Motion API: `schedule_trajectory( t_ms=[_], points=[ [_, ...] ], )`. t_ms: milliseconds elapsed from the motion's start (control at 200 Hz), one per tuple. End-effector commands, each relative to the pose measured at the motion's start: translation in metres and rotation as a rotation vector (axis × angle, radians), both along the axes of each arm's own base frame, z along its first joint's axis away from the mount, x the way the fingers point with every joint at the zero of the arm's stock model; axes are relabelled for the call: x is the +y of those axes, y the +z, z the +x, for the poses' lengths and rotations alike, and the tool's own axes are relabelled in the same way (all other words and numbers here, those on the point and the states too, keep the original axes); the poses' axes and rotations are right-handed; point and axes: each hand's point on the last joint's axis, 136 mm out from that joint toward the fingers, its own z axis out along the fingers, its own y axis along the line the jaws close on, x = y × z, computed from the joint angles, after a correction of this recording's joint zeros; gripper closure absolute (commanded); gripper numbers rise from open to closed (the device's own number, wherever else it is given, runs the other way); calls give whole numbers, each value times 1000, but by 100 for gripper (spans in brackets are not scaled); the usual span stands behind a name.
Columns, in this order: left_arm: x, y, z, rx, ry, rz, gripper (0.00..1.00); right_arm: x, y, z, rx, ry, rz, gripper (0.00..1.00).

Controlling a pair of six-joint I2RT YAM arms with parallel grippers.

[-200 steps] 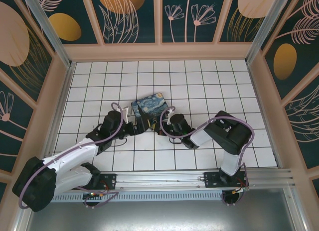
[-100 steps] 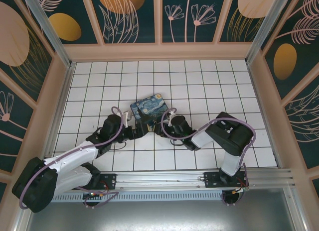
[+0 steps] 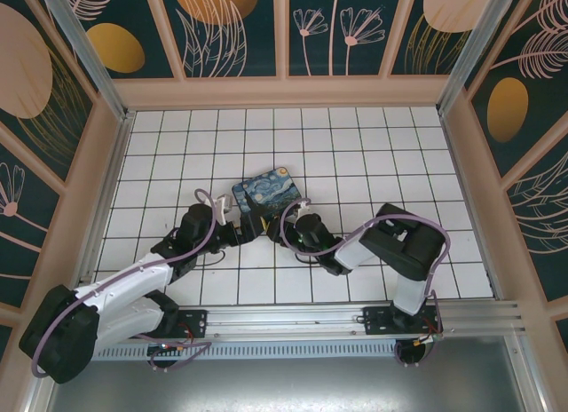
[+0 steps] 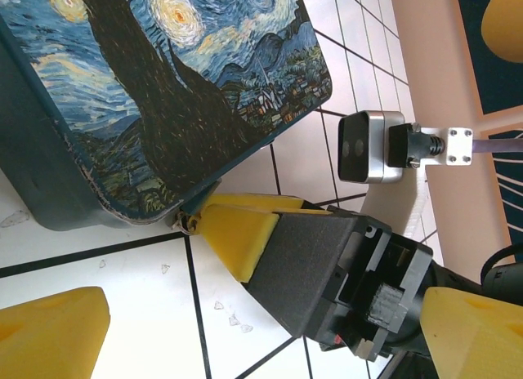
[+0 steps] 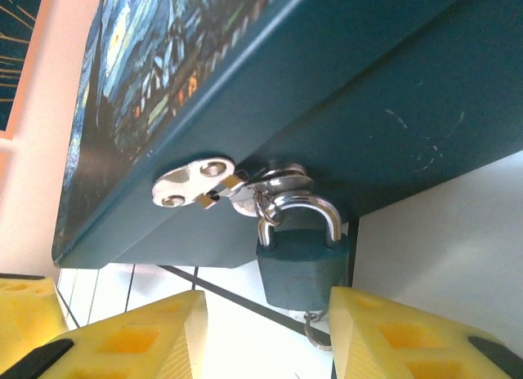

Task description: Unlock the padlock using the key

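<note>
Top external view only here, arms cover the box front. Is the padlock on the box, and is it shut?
Observer: Yes. In the right wrist view the padlock hangs from the hasp on the side of the box, with both shackle legs down in the body.
Operator: Right gripper clamped on it?
Observer: No. The right gripper is open, with one pad on each side of the padlock's lower body. A clear gap shows on the left pad's side.
</note>
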Motion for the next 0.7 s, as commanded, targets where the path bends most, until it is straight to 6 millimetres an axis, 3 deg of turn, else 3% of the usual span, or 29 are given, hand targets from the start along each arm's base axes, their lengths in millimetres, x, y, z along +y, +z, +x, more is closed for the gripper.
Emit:
schedule_trajectory(
  t_ms=[0,200,435,696],
  points=[
    [2,6,4,-22,21,-21,3,-12,-18,10,12,-91,-58,56],
    [2,6,4,-24,20,-24,3,-16,-17,7,1,-90,-109,48],
    [2,5,4,-24,23,-27,2,-25,-20,7,-8,-118,-210,47],
    [2,4,4,-19,28,-29,2,-18,-21,9,-23,-92,-246,46]
  ],
)
